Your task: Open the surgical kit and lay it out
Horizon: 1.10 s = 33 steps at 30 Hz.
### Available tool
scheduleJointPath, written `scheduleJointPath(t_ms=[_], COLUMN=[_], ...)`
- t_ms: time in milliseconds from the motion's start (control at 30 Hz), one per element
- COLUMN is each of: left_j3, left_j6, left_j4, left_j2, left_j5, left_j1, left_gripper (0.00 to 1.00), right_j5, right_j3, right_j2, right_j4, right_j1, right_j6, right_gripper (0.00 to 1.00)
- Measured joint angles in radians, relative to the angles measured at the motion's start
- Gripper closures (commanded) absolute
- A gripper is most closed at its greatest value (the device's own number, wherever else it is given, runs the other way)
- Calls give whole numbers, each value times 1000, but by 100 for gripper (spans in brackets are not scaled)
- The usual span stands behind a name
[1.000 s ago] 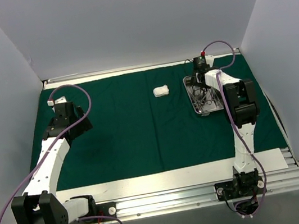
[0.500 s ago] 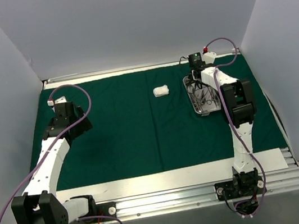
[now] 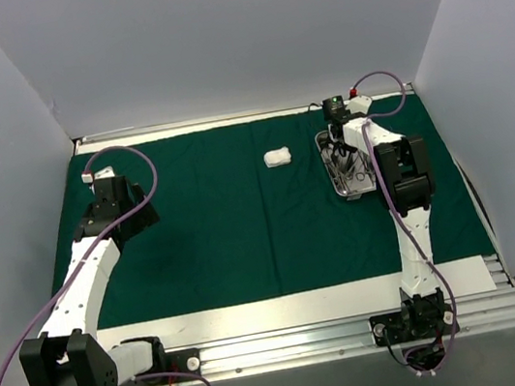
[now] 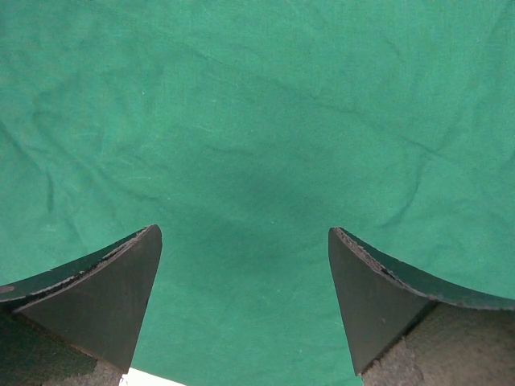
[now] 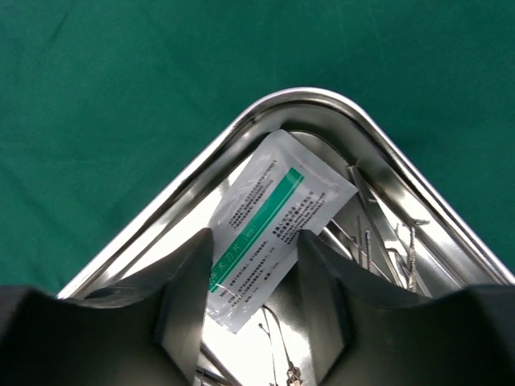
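Note:
The dark green drape (image 3: 214,229) lies spread flat over the table. The steel tray (image 3: 354,194) sits on it at the far right, and a white gauze wad (image 3: 277,157) lies to its left. My right gripper (image 5: 253,241) reaches down into the tray's far corner (image 5: 185,173). Its jaws are open and straddle a white-green packet (image 5: 278,213) lying flat, one finger at each long edge. Thin silver instruments (image 5: 386,241) lie beside the packet. My left gripper (image 4: 245,241) hangs wide open over bare drape at the far left (image 3: 106,192), with nothing between its fingers.
A white strip of table (image 3: 256,309) shows along the drape's near edge. Grey walls close in the left, back and right sides. The right arm's purple cable (image 3: 381,75) loops over the tray's far end.
My right gripper has shifted a little left and toward the tray's far corner, and its jaws have narrowed around the packet. The left arm has not moved.

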Motion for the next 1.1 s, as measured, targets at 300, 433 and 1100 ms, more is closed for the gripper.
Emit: scheduleJointPath(t_ms=[300,433,1100], left_j3=[0,0,0], left_j6=[0,0,2], left_j4=[0,0,0], left_j2=[0,0,0], left_j5=[0,0,0], left_j1=[0,0,0], left_gripper=[6,6,6], right_j5=[-7,-23,-215], right_j3=[6,18,-137], right_j2=[2,2,-122], right_j4=[-20,-19,37], right_j1=[-10,-15,-41], right_j6=[-6,-22,-198], right_gripper=[79,98,100])
